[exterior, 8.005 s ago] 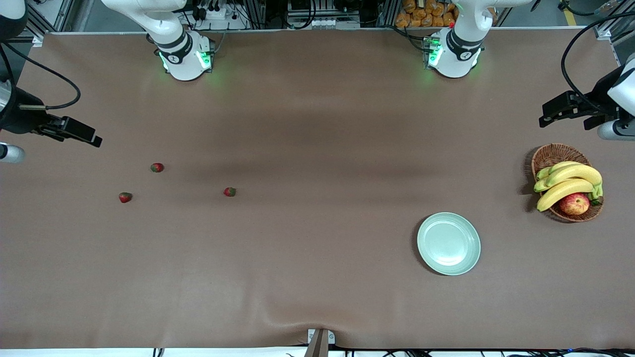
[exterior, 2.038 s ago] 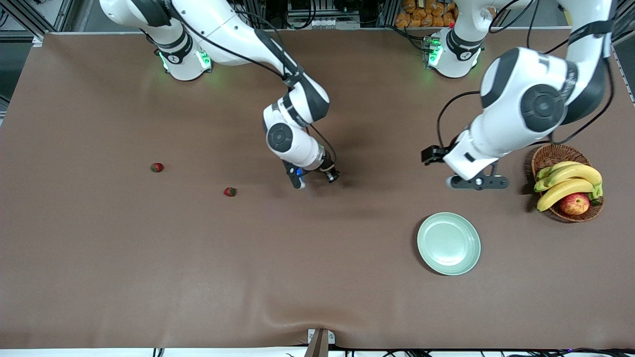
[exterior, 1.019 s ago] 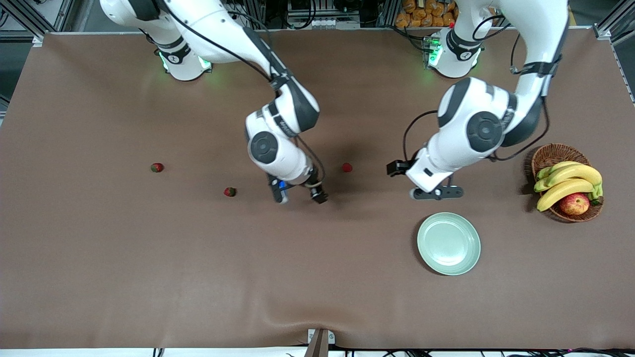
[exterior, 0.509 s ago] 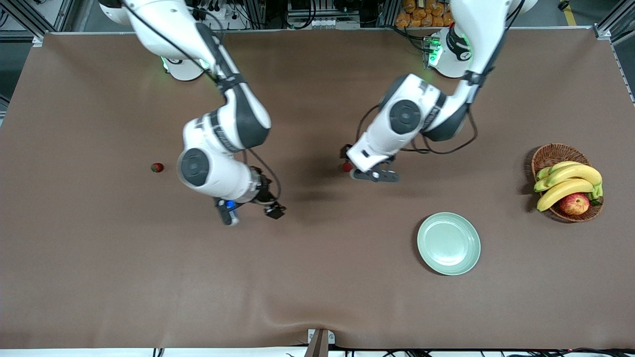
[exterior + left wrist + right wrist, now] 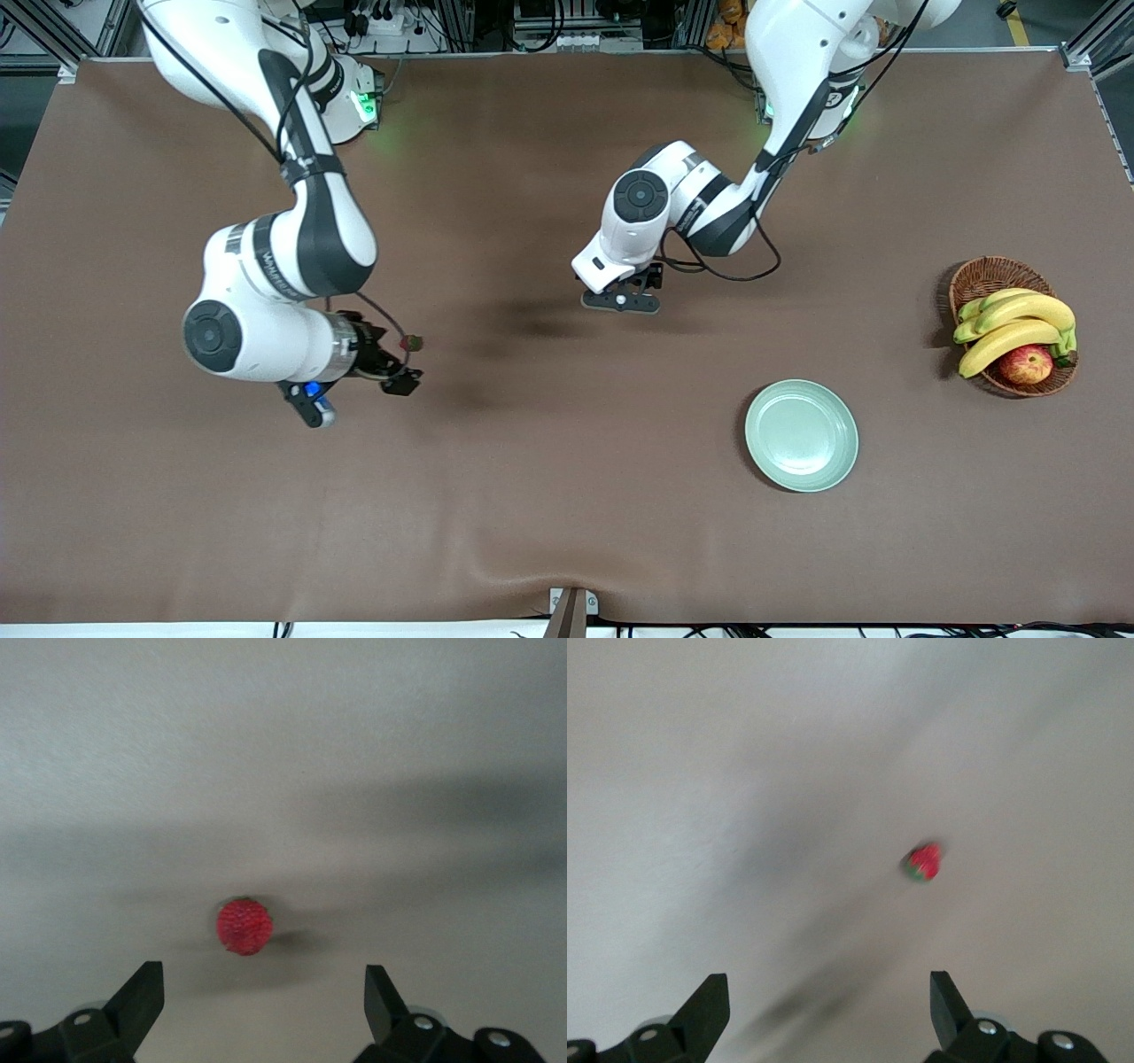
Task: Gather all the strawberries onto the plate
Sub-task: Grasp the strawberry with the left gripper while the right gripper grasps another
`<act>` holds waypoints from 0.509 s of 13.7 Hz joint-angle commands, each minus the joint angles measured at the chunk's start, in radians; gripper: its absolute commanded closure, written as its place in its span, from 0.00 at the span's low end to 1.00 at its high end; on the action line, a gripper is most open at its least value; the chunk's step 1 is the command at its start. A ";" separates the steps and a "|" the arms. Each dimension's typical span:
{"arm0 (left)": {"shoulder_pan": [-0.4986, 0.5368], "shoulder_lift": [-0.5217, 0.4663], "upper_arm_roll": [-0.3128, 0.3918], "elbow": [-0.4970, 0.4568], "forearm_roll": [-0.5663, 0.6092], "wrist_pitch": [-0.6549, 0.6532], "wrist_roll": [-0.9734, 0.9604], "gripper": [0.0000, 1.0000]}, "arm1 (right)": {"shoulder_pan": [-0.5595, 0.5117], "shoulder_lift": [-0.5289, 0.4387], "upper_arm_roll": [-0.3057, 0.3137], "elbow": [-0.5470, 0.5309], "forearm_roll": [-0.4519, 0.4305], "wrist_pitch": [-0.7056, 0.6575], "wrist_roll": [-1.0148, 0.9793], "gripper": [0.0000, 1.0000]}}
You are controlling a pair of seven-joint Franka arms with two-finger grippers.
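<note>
Red strawberry (image 5: 244,926) on brown worktop (image 5: 567,496) centred under wide-open left end effector (image 5: 264,1010): lower straight, close gently; right end effector (image 5: 829,1010) equally open over another strawberry (image 5: 923,862); plate (image 5: 802,435) well apart.

table (image 5: 567,496): brown cloth cover, fills the frame
plate (image 5: 802,435): lower right of centre, on the cloth
basket (image 5: 983,276): right edge, holds bananas and an apple
strawberry (image 5: 413,341): left of centre, by the right arm's wrist
</note>
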 commanded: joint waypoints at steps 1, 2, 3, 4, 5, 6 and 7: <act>-0.009 0.002 0.010 -0.004 0.056 0.014 -0.039 0.00 | 0.003 -0.026 -0.006 -0.105 -0.056 0.055 -0.149 0.00; -0.009 0.013 0.008 -0.004 0.085 0.015 -0.062 0.00 | 0.003 -0.028 -0.007 -0.135 -0.071 0.080 -0.189 0.00; -0.011 0.025 0.008 -0.004 0.117 0.015 -0.086 0.00 | 0.014 -0.033 -0.007 -0.166 -0.074 0.110 -0.217 0.00; -0.009 0.034 0.006 -0.002 0.146 0.017 -0.099 0.00 | 0.023 -0.045 -0.007 -0.209 -0.076 0.159 -0.221 0.00; -0.008 0.041 0.006 -0.002 0.157 0.024 -0.099 0.00 | 0.035 -0.057 -0.007 -0.264 -0.076 0.219 -0.240 0.00; -0.008 0.048 0.006 0.001 0.157 0.027 -0.099 0.00 | 0.042 -0.074 -0.004 -0.336 -0.076 0.309 -0.275 0.00; -0.008 0.051 0.006 0.004 0.157 0.027 -0.099 0.00 | 0.057 -0.088 -0.004 -0.402 -0.076 0.395 -0.293 0.00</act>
